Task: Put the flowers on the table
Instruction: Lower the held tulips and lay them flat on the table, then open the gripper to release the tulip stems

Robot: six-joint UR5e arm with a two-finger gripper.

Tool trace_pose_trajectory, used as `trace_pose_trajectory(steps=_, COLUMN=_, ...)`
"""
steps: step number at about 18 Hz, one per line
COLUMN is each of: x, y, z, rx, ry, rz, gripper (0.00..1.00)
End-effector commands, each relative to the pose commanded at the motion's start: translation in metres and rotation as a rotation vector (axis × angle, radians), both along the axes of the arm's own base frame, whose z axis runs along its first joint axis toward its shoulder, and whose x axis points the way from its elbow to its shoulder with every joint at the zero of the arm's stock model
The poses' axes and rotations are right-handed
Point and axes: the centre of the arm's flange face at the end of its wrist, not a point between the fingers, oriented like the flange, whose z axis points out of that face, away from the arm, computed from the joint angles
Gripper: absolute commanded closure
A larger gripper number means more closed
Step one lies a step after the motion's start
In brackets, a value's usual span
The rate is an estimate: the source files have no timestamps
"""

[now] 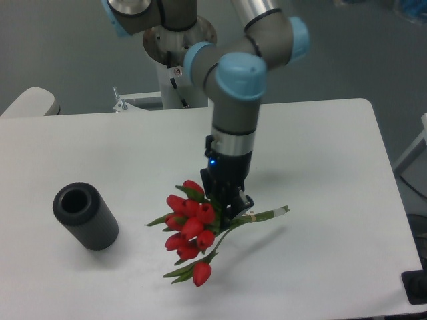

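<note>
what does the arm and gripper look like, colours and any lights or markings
The arm is built of grey metallic tube sections with light blue caps on its rounded joints. The gripper is a black, boxy unit with two dark fingers and a small blue light glowing on its body. Any lettering on it is too small to read.
</note>
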Motion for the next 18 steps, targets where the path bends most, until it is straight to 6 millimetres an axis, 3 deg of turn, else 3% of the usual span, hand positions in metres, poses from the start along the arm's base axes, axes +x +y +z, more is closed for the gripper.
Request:
trace_pose_trajectory(steps=6, x=0.029, y=0.039, z=-0.049, rx=-0.168, ry=0.082, rz=-0.048, gripper=0.73)
trace_pose_trajectory(steps=13, x=0.029, y=0.047, z=-0.096, rx=-0.235, ry=0.048, rz=-0.105, gripper=0.73)
trace_pose_trajectory(steps=17, x=0.027, y=0.048, z=-0.101, rx=-0.242, ry=0.046, rz=-0.116, gripper=0.72)
trace_pose_trajectory(steps=18, x=0.025, y=0.048, z=-0.101, rx=-0.240, ry=0.046, rz=-0.115, gripper=0.68)
